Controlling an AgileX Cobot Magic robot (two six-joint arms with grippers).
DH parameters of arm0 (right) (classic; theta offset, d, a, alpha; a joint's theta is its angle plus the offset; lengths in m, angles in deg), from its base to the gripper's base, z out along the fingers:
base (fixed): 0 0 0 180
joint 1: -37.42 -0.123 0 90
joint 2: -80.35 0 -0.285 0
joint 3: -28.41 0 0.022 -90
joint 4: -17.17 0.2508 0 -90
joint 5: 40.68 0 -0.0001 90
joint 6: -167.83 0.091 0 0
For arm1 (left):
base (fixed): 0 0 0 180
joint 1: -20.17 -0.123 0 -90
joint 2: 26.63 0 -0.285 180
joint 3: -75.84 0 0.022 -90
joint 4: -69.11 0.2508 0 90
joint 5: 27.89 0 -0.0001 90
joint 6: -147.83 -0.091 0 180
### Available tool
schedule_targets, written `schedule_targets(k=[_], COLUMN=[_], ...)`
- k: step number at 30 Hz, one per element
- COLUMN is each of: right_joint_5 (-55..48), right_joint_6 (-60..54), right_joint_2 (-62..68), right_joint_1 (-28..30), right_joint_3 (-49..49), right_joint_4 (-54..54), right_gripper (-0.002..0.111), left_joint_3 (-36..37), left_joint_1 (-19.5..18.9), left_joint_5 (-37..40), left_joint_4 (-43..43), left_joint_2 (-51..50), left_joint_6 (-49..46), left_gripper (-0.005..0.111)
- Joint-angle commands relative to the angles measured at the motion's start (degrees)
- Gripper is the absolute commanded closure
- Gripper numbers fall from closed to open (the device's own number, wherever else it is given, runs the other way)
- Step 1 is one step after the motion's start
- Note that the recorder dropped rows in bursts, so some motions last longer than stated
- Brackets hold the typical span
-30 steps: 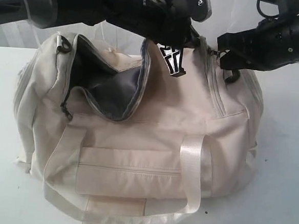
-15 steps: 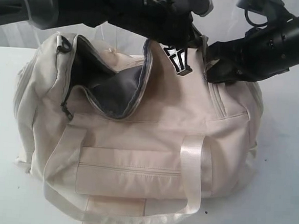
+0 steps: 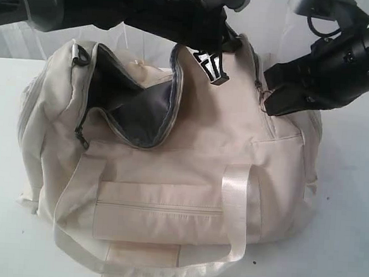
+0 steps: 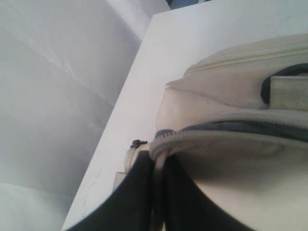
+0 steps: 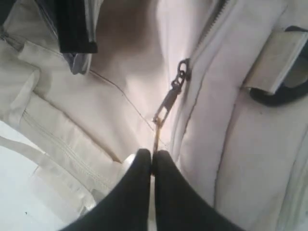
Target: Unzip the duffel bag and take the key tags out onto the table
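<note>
Pinching the pull (image 5: 168, 103), the right end effector (image 5: 152, 161) sits along the zip (image 5: 215, 14) from the left end effector (image 4: 159, 187), which clamps the bag (image 3: 190, 151) by its rim (image 4: 216, 132).

The right gripper (image 5: 152, 158) has its two dark fingers (image 5: 134, 192) pressed together on the tip of a slim metal zipper pull (image 5: 165, 109). The pull runs straight ahead from the fingertips to a small dark chain link (image 5: 181, 72) on the zipper track (image 5: 211, 21). Cream fabric of the duffel bag (image 5: 226, 159) surrounds them. Farther ahead, off to one side, a webbing tab (image 5: 275, 57) holds a dark ring (image 5: 276, 97). On the other side, beside the fingers, a pale strap (image 5: 53, 163) lies by the white table (image 5: 14, 204).
</note>
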Motion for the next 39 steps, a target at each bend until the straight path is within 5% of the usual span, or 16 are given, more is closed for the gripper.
schedule_targets(k=[1, 30, 39], right_joint_5=[-4.9, -8.9, 1.8], right_joint_6=[0.5, 5.7, 3.3], right_joint_2=[-2.4, -17.5, -17.6], right_joint_1=[-0.1, -0.1, -0.1], right_joint_3=[0.4, 17.5, 19.5], right_joint_4=[-0.5, -6.1, -5.9], right_gripper=[0.108, 0.108, 0.104], left_joint_3=[-0.4, -0.3, -0.3], left_joint_1=[-0.4, -0.4, -0.4], left_joint_5=[-1.2, 3.6, 8.6], left_joint_4=[-1.1, -0.9, -0.9], left_joint_2=[0.7, 0.7, 0.7], left_joint_6=[0.6, 0.9, 1.7], left_gripper=[0.107, 0.107, 0.107])
